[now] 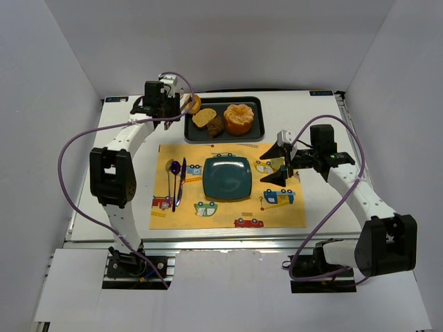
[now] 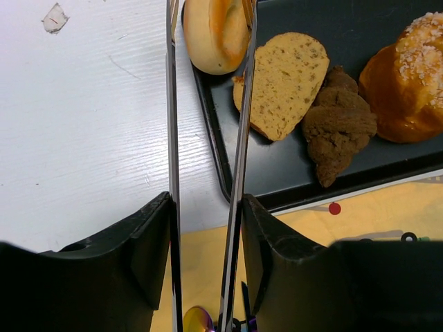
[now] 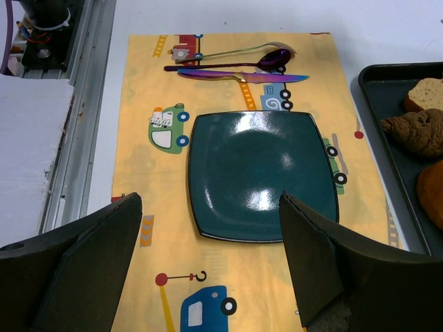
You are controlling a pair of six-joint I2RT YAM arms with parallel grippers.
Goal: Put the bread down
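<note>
We see the left gripper (image 2: 206, 199) pinching shiny metal tongs (image 2: 239, 159), whose two tips sit on either side of the bread (image 2: 214, 34) at the left end of the black tray (image 2: 277, 173), while the right gripper (image 3: 210, 199) hangs spread wide on the near side of that tray.

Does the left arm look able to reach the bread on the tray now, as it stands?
Probably yes. The bread lies at the left rim of the tray, between the blades of the tongs held in the left pincer; nothing covers it.
</note>
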